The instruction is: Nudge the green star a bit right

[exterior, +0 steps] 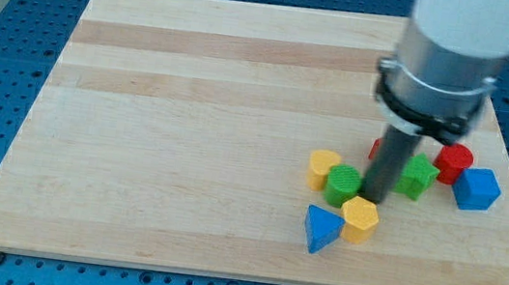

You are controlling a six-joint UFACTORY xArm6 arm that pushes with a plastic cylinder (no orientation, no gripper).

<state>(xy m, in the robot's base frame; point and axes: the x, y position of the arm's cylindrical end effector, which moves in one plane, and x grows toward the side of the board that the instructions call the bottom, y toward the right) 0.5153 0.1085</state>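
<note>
Lower right of the frame: the arm's dark rod descends to the wooden board [191, 106], my tip [375, 198] resting between the green cylinder [344, 182] on its left and the green star [418, 175] on its right, just beside both. The arm carries no jaws, only the rod. A yellow heart [323, 168] adjoins the cylinder; a yellow hexagon [360, 219] and blue triangle [322, 229] lie below; a red cylinder [453, 162] and blue cube [476, 188] lie right of the star
</note>
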